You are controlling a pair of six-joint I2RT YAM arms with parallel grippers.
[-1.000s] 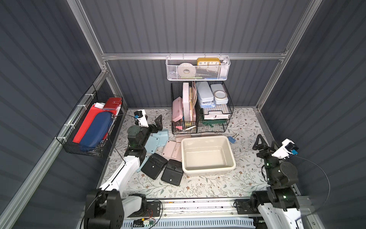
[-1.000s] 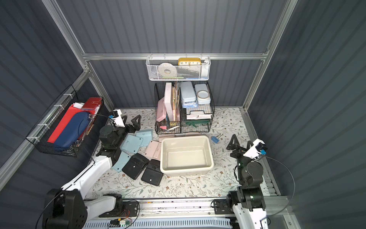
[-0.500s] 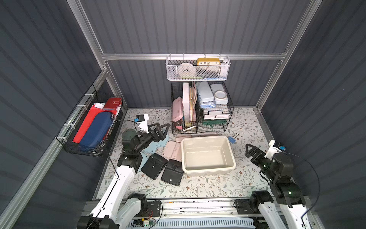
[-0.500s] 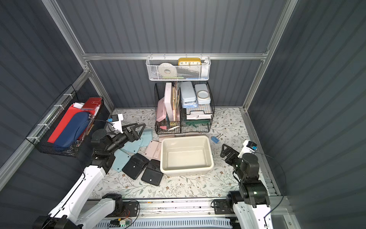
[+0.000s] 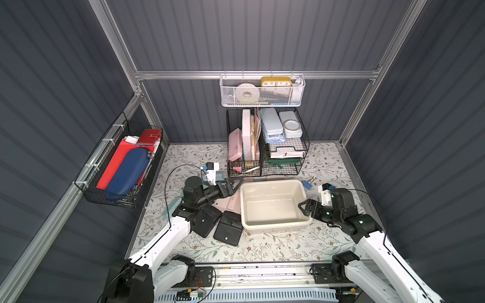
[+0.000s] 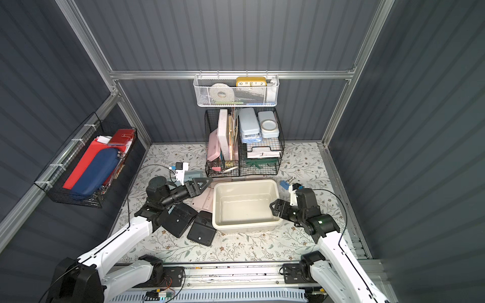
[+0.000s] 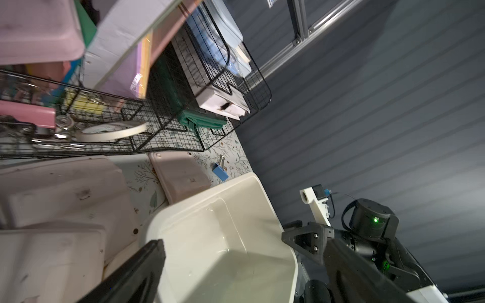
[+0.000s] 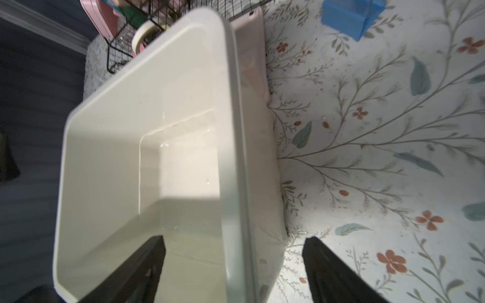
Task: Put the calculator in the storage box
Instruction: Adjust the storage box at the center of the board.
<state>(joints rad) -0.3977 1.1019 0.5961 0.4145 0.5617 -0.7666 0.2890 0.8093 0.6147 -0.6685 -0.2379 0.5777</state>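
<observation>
Backs are all I get of the calculators. Two black calculators (image 5: 207, 220) lie face down on the floral mat (image 5: 262, 249), left of the storage box (image 5: 270, 182). A pink calculator (image 5: 227, 203) lies between them and the box's left wall, also with no keypad showing. A pale blue slab (image 5: 172, 207) is mostly hidden under the left arm, and I cannot tell what it is. Another pink slab (image 7: 181, 173) sits behind the box, partly covered by its rim.

The left gripper (image 5: 232, 187) hangs near the box's left rim, jaws spread wide, holding nothing. The right gripper (image 8: 235, 241) has its jaws apart and straddles the box's right wall, one finger inside and one over the mat. I cannot tell whether either finger touches the plastic.

The storage box holds nothing. Behind it, a black wire rack (image 5: 265, 141) stands packed with a pink case, upright white boards, pale blue tins and a tape roll. Above that, a white mesh basket (image 5: 262, 99) hangs from the rail, holding a yellow clock (image 5: 275, 81). A side basket (image 5: 115, 183) on the left wall holds a navy pouch (image 5: 126, 170) and red folders.

A blue binder clip (image 5: 307, 185) lies on the mat by the box's far right corner. Dark ribbed panels on an aluminium frame enclose everything.
</observation>
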